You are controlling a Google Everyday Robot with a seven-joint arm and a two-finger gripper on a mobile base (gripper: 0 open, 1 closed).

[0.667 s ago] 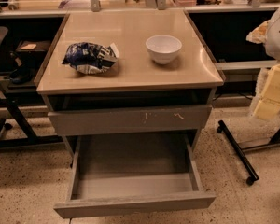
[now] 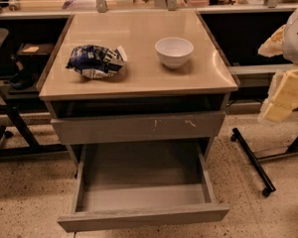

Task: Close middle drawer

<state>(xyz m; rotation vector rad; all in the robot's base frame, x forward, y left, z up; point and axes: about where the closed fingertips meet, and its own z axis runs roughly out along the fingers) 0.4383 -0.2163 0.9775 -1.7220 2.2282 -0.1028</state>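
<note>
**Almost nothing moved: middle drawer open, end effector off to the right**

Hardly anything has shifted since the earlier frame. We see the bag, the bowl and both drawers where they were, and the arm at the right edge sits in nearly the same spot.

The middle drawer (image 2: 143, 197), a wide shallow grey box with a plain flat front and no handle, is pulled far out of the cabinet toward us. Its grey interior is bare. Directly above it sits the grey drawer front with pale orange scratch marks (image 2: 136, 128), and a dark gap separates that front from the bench top.

On the tan flat-topped bench (image 2: 139, 81) a crumpled blue-and-white snack bag (image 2: 95, 61) lies at the left. A round white bowl (image 2: 174, 51) stands upright at the right, well apart from the bag.

The pale cream, blocky end effector (image 2: 284, 94) hangs at the right edge of the view. It is beside the bench, clear of the cabinet and touching neither drawer. It is spread wide, but we cannot tell whether it is beginning to close.

Below it, a black wheeled stand leg (image 2: 252, 158) runs across the speckled floor (image 2: 30, 197).
</note>
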